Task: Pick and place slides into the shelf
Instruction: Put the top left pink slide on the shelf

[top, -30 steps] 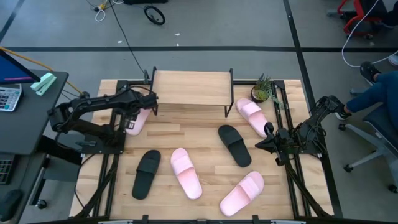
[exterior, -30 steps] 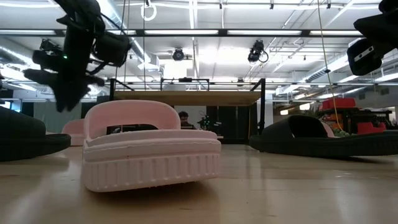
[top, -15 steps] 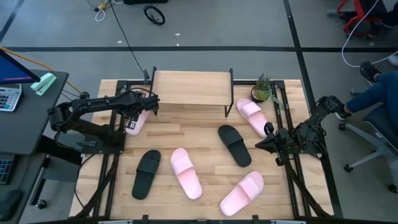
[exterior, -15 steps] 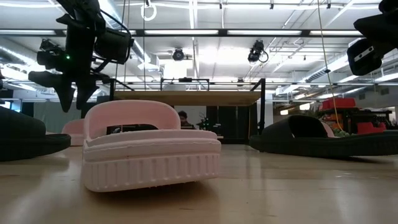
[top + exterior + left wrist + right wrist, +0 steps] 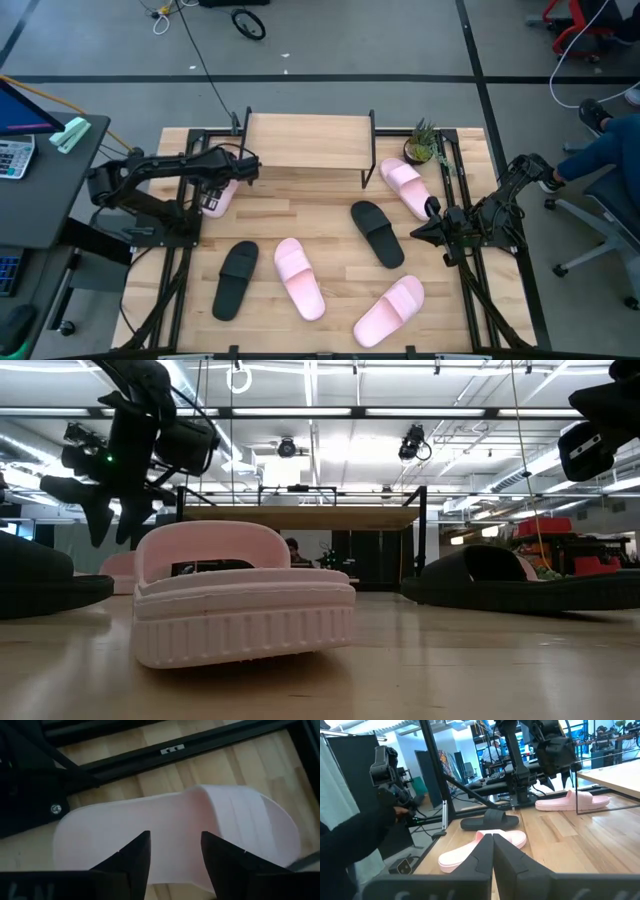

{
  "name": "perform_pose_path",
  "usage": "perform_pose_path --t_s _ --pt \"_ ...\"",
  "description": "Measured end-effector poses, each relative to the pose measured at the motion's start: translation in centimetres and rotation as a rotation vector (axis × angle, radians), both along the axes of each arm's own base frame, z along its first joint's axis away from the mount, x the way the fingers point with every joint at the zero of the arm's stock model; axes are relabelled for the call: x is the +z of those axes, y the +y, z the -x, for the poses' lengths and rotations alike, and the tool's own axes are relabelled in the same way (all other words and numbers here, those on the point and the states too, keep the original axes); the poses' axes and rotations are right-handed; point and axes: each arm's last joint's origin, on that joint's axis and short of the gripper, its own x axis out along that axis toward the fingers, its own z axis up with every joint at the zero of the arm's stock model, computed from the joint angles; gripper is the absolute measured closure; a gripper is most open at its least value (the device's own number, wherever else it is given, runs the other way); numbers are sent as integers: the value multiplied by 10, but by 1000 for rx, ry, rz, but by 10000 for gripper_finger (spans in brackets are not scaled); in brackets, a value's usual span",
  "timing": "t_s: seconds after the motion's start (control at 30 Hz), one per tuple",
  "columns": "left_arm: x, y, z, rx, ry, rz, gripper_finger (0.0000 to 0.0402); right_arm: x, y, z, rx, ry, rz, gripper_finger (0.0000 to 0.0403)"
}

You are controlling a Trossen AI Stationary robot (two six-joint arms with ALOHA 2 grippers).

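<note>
Six slides lie sole-down on the slatted table. A pink slide (image 5: pixel 221 193) lies by the left end of the shelf (image 5: pixel 307 141). Another pink slide (image 5: pixel 404 187) is near the shelf's right end. A black slide (image 5: pixel 377 233) lies mid-table. Toward the near edge lie a black slide (image 5: pixel 236 280) and two pink ones (image 5: pixel 299 278) (image 5: pixel 389 310). My left gripper (image 5: pixel 175 844) is open and hovers over the first pink slide (image 5: pixel 165 827), fingers pointing down (image 5: pixel 110 525). My right gripper (image 5: pixel 492 841) is shut and waits at the right edge (image 5: pixel 430 226).
A small potted plant (image 5: pixel 422 143) stands on the table beside the shelf's right end. A person (image 5: pixel 610 150) sits past the table's right edge. The black arm frames (image 5: pixel 180 230) run along both table sides. Bare wood shows between shelf and mid-table slides.
My left gripper has shifted a little toward the table's right, staying above the pink slide by the shelf's left end, and has turned at the wrist. The slides and my right arm have kept still.
</note>
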Motion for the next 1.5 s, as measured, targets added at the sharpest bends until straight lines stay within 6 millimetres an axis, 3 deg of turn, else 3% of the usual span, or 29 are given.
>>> perform_pose_path --t_s 0.23,0.63,0.9,1.0,1.23,1.5 --pt "-7 4 -5 56 5 -62 217 0 0 0 0 0 0 389" --pt "11 5 -1 57 -150 -209 224 0 0 0 0 0 0 389" --pt "-28 -5 31 100 -422 -341 231 0 0 0 0 0 0 389" --pt "-33 -9 39 90 -517 -435 234 0 0 0 0 0 0 389" --pt "-36 -16 51 72 -452 -425 235 0 0 0 0 0 0 389" --pt "-36 -14 51 47 -429 -428 237 0 0 0 -1 0 0 389"
